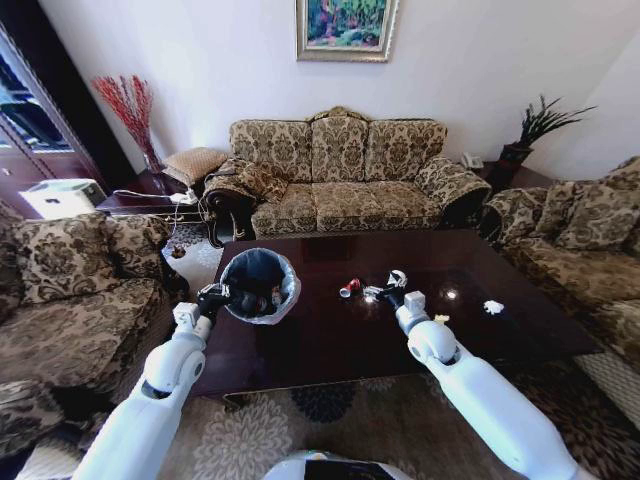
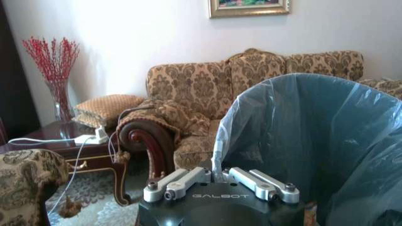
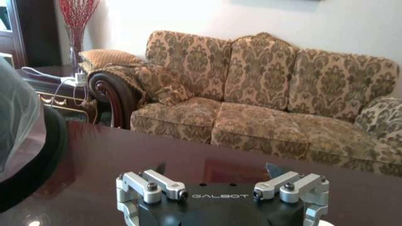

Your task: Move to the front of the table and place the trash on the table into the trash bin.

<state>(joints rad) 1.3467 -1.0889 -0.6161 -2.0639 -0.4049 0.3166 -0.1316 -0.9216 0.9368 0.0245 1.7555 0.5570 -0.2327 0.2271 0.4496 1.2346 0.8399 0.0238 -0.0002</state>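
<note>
The glossy dark table [image 1: 330, 340] lies in front of me. My left gripper [image 1: 217, 296] [image 2: 220, 177] is shut on the left rim of the trash bin [image 1: 260, 284] [image 2: 314, 141], a round basket lined with a grey bag, held at the table's left end. The bin's edge also shows in the right wrist view [image 3: 19, 132]. My right gripper [image 1: 390, 292] [image 3: 215, 170] stands open low over the table's middle, with nothing between its fingers. Trash lies around it: a red-white wrapper [image 1: 349, 288], a white item [image 1: 397, 277], a crumpled white paper scrap [image 1: 493, 307] and a tiny scrap [image 1: 441, 319].
A three-seat patterned sofa [image 1: 340, 170] stands behind the table, an armchair [image 1: 70, 290] at the left and another sofa [image 1: 590, 250] at the right. A side table [image 1: 150, 198] with a vase of red twigs is at the back left. A rug [image 1: 330, 430] lies below the front edge.
</note>
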